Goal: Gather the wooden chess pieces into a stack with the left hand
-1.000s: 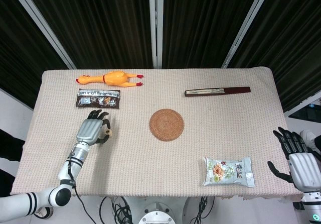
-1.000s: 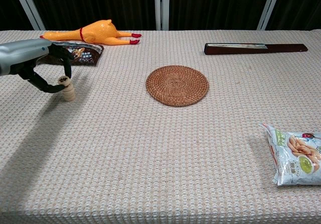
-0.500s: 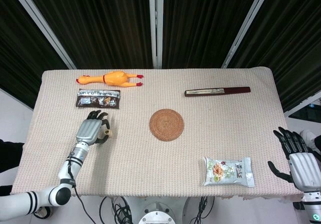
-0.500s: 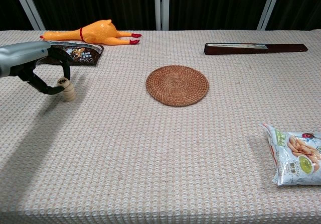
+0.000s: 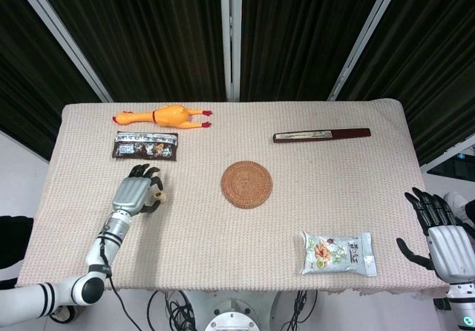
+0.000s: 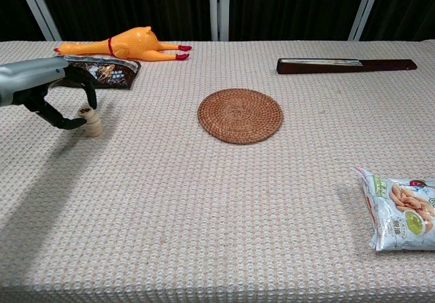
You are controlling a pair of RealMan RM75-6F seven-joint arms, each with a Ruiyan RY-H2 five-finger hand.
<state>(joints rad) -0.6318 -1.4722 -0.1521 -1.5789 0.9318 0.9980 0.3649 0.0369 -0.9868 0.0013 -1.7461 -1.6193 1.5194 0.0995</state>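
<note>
Left hand (image 6: 41,89) fingers touch chess stack (image 6: 90,121) top.

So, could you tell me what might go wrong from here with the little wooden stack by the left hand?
1. The left hand has its fingertips right at the top of the stack of wooden chess pieces; a sideways pull while letting go could topple the narrow stack.
2. The stack stands on the woven tablecloth, an uneven base, so a light nudge may tip it.
3. The snack packet lies just behind; the hand could snag it.
</note>
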